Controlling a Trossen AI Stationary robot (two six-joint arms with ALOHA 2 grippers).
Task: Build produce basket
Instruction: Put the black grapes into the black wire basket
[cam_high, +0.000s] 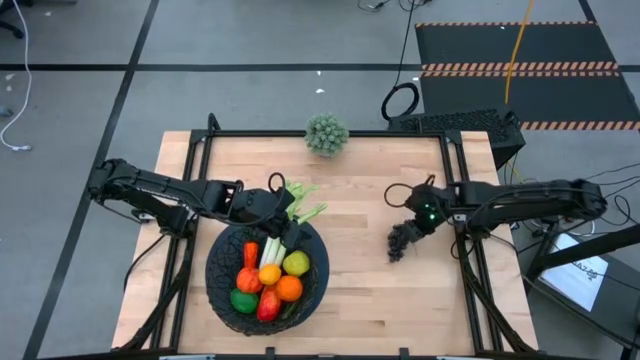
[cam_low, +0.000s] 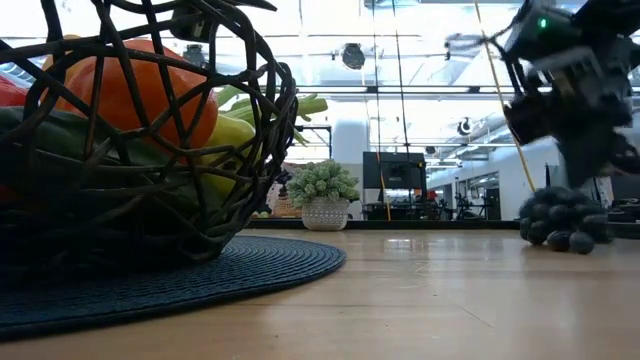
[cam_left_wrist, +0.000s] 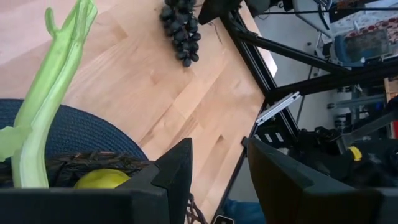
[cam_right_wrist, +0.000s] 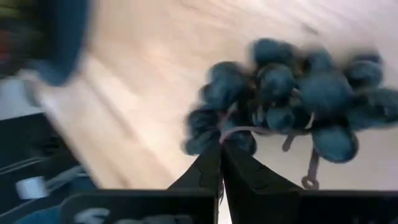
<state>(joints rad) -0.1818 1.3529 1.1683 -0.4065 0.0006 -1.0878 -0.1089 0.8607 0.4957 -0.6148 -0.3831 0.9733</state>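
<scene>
The black woven basket (cam_high: 214, 285) stands on a dark round mat (cam_left_wrist: 81, 134) at the near left. It holds a carrot (cam_high: 250, 254), a lemon (cam_high: 296, 263), an orange (cam_high: 290, 288) and other produce. A pale green celery stalk (cam_left_wrist: 43, 106) leans up out of the basket, over its far rim. My left gripper (cam_left_wrist: 217, 152) hovers open at that rim, beside the celery, with nothing between its fingers. On the right, the purple grapes (cam_high: 402, 240) lie just below my right gripper (cam_right_wrist: 221, 149), which is shut on their stem. My right gripper pinches the thin stem (cam_right_wrist: 233, 129) of the grapes between its two fingertips, at the bunch's top. The fingers slant down from the table's right side. The bunch (cam_low: 563, 222) hangs below them at table level; whether its lowest grapes touch the wood I cannot tell.
A spiky grey-green ball plant (cam_high: 327, 133) in a white pot stands at the middle of the far edge. Black frame rails (cam_high: 462, 200) run along both sides of the table. Bare wood lies between the basket and the grapes.
</scene>
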